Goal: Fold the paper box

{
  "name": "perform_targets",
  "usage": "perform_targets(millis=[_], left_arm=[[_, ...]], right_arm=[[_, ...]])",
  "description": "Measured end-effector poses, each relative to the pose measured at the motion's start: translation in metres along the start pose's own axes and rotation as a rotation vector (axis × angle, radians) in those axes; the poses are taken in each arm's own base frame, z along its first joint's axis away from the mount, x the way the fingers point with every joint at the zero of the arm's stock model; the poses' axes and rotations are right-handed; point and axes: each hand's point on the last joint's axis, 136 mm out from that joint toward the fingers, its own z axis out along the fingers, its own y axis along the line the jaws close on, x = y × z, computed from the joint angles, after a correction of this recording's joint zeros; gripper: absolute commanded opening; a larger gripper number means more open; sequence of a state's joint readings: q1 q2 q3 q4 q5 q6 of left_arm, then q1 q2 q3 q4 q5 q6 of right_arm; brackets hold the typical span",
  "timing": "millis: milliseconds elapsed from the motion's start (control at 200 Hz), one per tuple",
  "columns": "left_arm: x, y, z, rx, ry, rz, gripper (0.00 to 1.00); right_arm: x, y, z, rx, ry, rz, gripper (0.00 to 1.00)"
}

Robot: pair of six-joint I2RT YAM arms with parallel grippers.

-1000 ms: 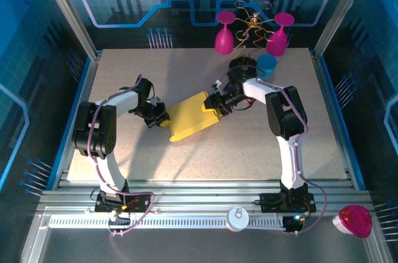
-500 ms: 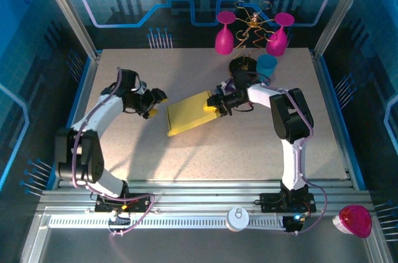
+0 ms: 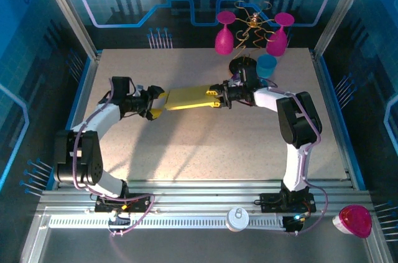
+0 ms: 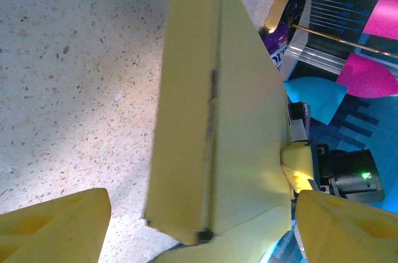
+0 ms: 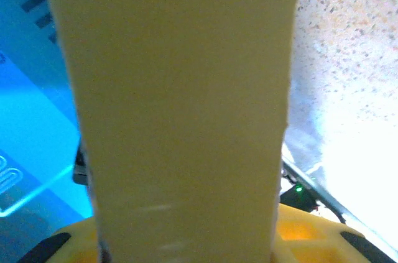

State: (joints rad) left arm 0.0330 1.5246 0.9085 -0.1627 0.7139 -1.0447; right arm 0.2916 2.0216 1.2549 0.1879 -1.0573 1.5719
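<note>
Two arms reach in over the speckled desk (image 3: 205,151) toward the middle of the top view. The left arm (image 3: 93,123) bends out along the left edge, its forearm pointing right. The right arm (image 3: 292,126) stands tall at the right, elbow high, its forearm stretched level to the left. Between them, just above centre frame, the paper box (image 3: 186,97) hangs as a yellow box with clear thickness, seemingly clear of the desk, with its shadow below. The right gripper (image 3: 216,96) is clamped on the box's right end. The left gripper (image 3: 158,102) sits at the box's left end with its jaws apart. In the left wrist view its yellow fingers (image 4: 59,226) flank the box's near corner, apparently without touching it. A blue cup (image 3: 267,64) stands upper right, behind the right wrist.
</note>
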Motion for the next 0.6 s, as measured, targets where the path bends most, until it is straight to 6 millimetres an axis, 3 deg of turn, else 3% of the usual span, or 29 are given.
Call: perform_targets(millis=[225, 600], left_arm=[[-0.004, 0.017, 0.015, 0.023, 0.019, -0.152, 0.80], [-0.018, -0.006, 0.024, 0.127, 0.004, -0.235, 0.78]], right_arm=[[0.000, 0.014, 0.000, -0.048, 0.004, 0.078, 0.36], [0.002, 0.012, 0.001, -0.051, 0.012, 0.123, 0.34]])
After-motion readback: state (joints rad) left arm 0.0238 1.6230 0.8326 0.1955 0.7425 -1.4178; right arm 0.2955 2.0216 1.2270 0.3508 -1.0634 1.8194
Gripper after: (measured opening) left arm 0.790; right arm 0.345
